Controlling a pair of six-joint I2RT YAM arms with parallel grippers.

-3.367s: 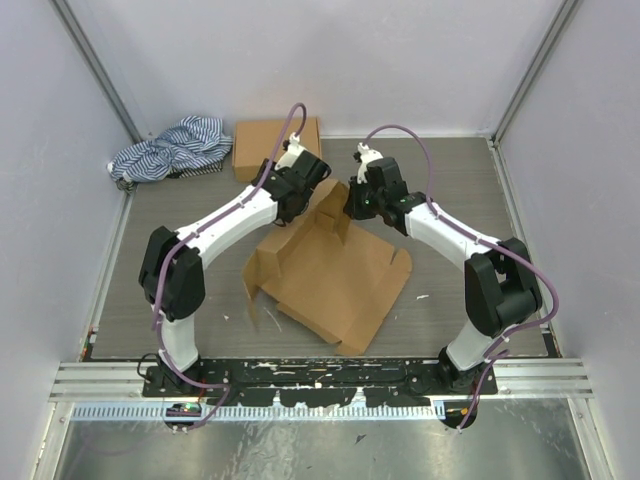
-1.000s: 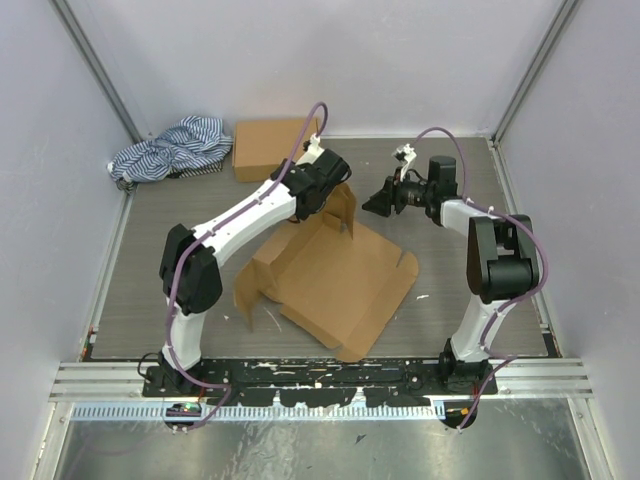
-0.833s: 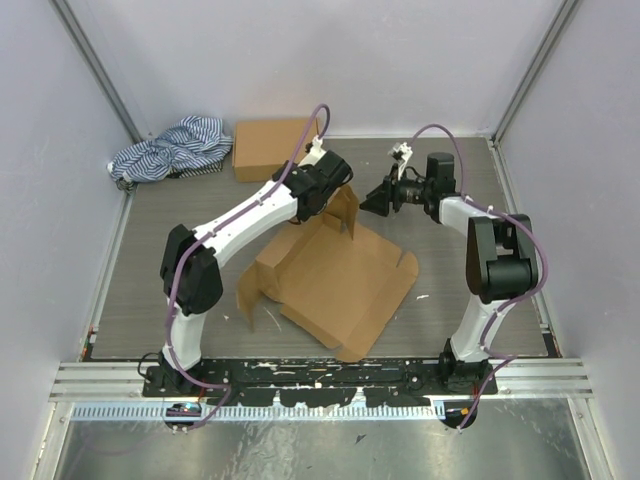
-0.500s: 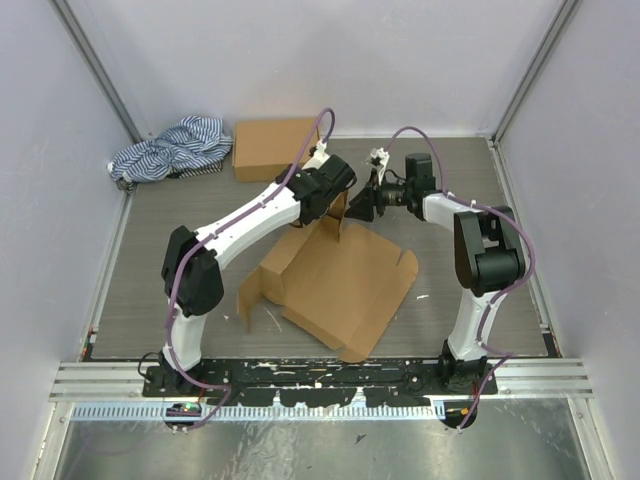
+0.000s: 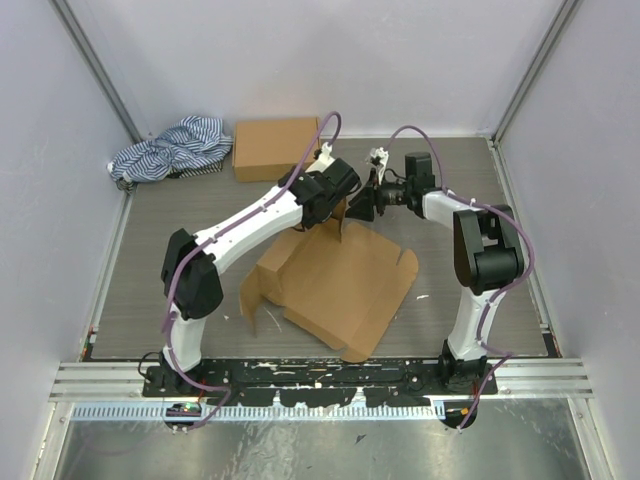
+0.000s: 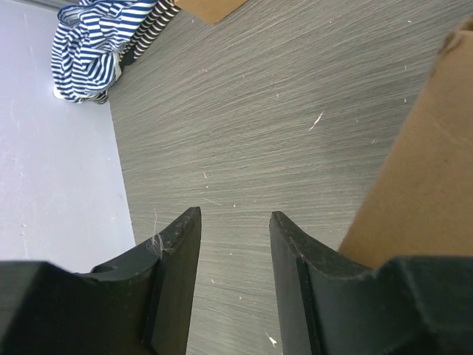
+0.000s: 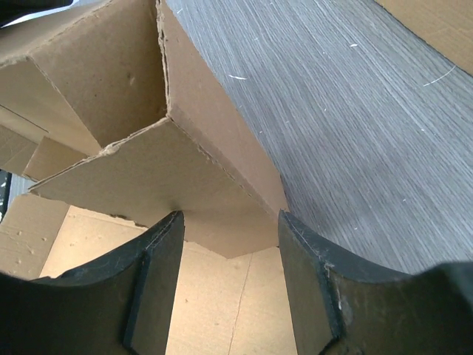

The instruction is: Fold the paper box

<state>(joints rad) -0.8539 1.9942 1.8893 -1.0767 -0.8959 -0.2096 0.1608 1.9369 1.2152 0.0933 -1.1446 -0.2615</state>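
Note:
The paper box (image 5: pixel 340 280) is a brown cardboard blank lying mostly flat mid-table, with a flap (image 5: pixel 346 212) raised at its far edge and side flaps bent up at the left. My left gripper (image 5: pixel 336 200) hovers by that raised flap. In the left wrist view it (image 6: pixel 235 216) is open over bare table, with the cardboard (image 6: pixel 421 163) just right of its right finger. My right gripper (image 5: pixel 362 206) faces the flap from the right. It (image 7: pixel 230 216) is open, and the corner of the folded flap (image 7: pixel 185 170) lies between and just ahead of its fingertips, above the box's base panel.
A closed cardboard box (image 5: pixel 275 146) sits at the back, with a striped blue-and-white cloth (image 5: pixel 170 148) to its left, also in the left wrist view (image 6: pixel 96 44). Grey walls enclose the table on three sides.
My right gripper has turned and opened, and is back at the raised flap. The left gripper has shifted slightly right along the flap. It stays open.

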